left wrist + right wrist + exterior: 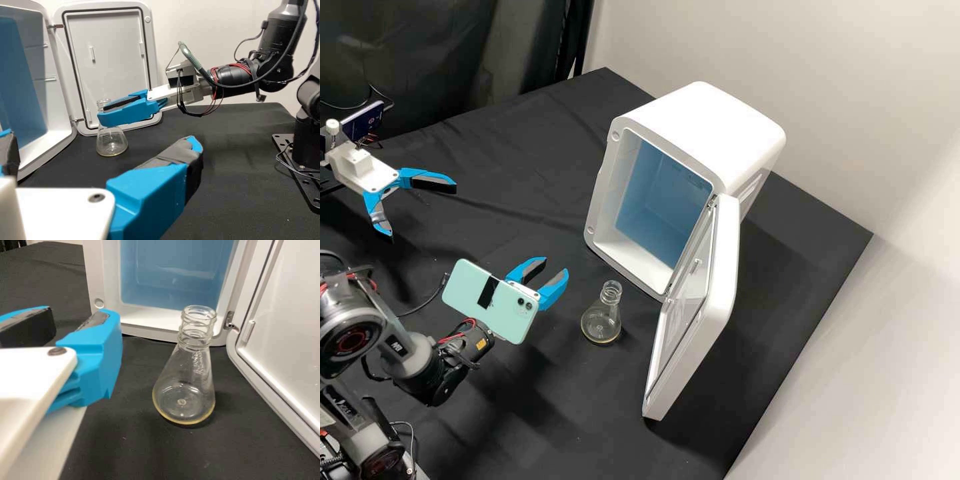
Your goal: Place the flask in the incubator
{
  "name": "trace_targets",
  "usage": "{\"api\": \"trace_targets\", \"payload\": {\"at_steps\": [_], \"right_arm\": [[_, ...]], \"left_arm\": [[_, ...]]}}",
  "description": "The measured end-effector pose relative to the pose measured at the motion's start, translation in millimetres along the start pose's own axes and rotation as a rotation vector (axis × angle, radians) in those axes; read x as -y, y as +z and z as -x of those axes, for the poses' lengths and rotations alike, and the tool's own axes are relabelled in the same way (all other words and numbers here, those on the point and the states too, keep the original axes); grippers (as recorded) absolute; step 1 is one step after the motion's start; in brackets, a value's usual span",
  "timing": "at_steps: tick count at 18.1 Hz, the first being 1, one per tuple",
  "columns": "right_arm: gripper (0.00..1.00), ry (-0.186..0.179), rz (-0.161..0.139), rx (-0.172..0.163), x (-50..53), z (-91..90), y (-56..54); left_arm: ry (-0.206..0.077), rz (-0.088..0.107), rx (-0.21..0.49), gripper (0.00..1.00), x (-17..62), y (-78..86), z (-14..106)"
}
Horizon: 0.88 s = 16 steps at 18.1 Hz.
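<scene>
On the black desk (520,167) in the high view, a white incubator (713,127) with a pale blue inside stands with its door (693,313) swung wide open. A clear conical flask (601,323) stands upright on the desk just outside the incubator's mouth, near the inner face of the door and touched by nothing. The right claw (543,279) hovers just beside the flask on the side away from the door, its two blue fingers apart and holding nothing, with a pale green phone (497,303) fixed on the wrist behind it. The left claw (410,200) hangs well apart from the flask, over the far left part of the desk, its fingers spread wide and empty. From the left wrist view, the left claw (100,150) shows its own fingers far apart in the foreground, and beyond them the flask (111,137) stands on the desk in front of the door (107,60), between it and the incubator's white rim (47,135). The right claw (127,109) reaches in level at about the height of the flask's neck; whether it touches the glass cannot be told from here. From the right wrist view, the right claw (77,322) is parted and off to one side of the flask (185,385), not touching it. The flask looks empty, with a yellowish ring around its base, and it stands before the incubator's lower rim (150,320), with the open door (285,340) close alongside.
</scene>
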State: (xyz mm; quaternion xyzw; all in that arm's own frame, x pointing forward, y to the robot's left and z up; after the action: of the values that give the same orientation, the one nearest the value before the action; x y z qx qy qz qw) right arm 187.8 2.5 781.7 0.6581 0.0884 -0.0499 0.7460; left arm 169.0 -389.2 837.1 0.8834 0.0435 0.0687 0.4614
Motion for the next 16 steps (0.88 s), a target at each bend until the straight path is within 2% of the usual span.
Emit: {"api": "trace_targets", "payload": {"at_steps": [1, 2, 4, 9, 12, 16], "right_arm": [[1.00, -0.007, 0.023, -0.010, -2.5, 3.4, 2.5], [1.00, 0.000, 0.033, -0.007, -5.4, 4.9, 5.0], [1.00, 0.005, 0.043, 0.005, -8.5, 6.7, 9.3], [1.00, -0.015, 0.069, 0.005, -12.0, 11.3, 16.9], [1.00, -0.012, 0.066, 0.018, -12.7, 11.7, 19.6], [1.00, -0.052, 0.050, 0.040, -5.8, 8.7, 24.8]], "left_arm": [[-0.002, 0.000, 0.009, 1.00, 0.3, 1.6, -0.3], [-0.002, -0.001, 0.012, 1.00, 0.4, 2.1, -0.3], [0.006, -0.004, 0.020, 1.00, -1.1, 3.7, 0.1], [0.017, -0.008, 0.022, 1.00, -3.0, 4.3, 0.8], [0.018, -0.008, 0.022, 1.00, -3.2, 4.3, 0.9], [0.024, -0.010, 0.023, 1.00, -4.2, 4.6, 1.3]]}}
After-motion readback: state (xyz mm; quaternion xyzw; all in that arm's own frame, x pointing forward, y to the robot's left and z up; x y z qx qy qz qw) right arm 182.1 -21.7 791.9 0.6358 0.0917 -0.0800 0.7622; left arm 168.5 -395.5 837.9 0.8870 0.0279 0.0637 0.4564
